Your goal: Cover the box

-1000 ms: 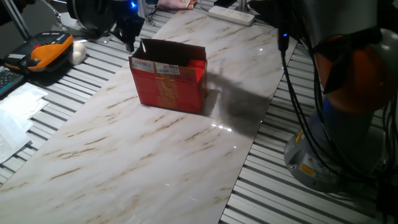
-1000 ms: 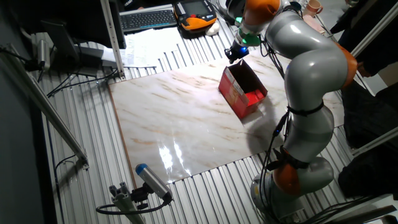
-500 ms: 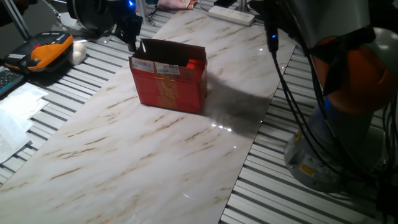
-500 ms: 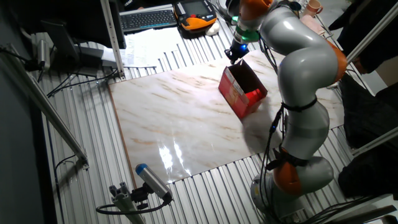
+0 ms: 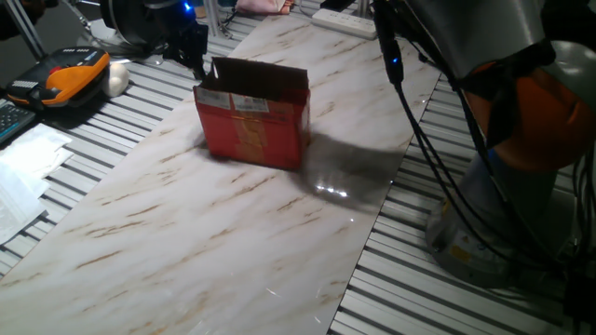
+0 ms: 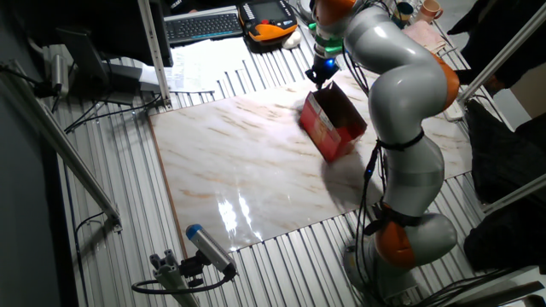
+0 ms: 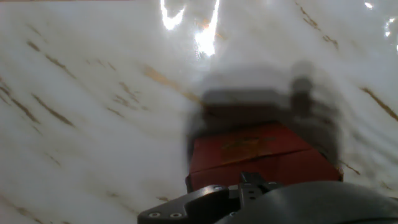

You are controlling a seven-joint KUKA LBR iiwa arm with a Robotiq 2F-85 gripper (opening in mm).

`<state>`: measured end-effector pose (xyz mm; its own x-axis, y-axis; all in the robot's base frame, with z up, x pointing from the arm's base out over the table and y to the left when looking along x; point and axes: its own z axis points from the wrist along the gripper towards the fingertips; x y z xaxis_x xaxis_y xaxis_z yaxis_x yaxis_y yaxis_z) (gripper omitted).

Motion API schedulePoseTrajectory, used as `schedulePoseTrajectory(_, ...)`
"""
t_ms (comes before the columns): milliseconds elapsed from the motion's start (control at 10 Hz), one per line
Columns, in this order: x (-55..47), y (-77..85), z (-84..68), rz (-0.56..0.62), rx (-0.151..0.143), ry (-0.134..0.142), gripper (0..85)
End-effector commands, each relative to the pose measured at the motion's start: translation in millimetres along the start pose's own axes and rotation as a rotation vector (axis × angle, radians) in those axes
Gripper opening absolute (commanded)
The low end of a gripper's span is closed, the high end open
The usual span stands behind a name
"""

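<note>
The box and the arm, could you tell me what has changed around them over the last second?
The arm shifted a little at the elbow, with its gripper staying at the box's upright flap. The box itself looks unmoved and still open on the marble table.

One fixed view gives you a low, close look along the marble table [image 5: 233, 233]. The other looks down from high and farther off [image 6: 230, 170]. Both share the box [image 5: 251, 116]. Your hand view, blurred, seems to face straight down, very near.

white marble table [image 5: 233, 233], red box [image 5: 253, 126] standing on it
</note>
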<state>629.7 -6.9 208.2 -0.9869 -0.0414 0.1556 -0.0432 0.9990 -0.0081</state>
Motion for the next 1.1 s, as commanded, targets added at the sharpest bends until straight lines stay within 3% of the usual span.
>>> schedulePoseTrajectory(0,2.4,1.1,1.0,-0.002,0.006,0.002,0.0)
schedulePoseTrajectory(200,7.6,-0.5,3.8,-0.006,0.004,0.002,0.0)
schedulePoseTrajectory(700,17.1,9.2,36.5,0.001,0.027,-0.06,0.0)
schedulePoseTrajectory(1000,16.2,9.0,47.0,0.006,0.024,-0.082,0.0)
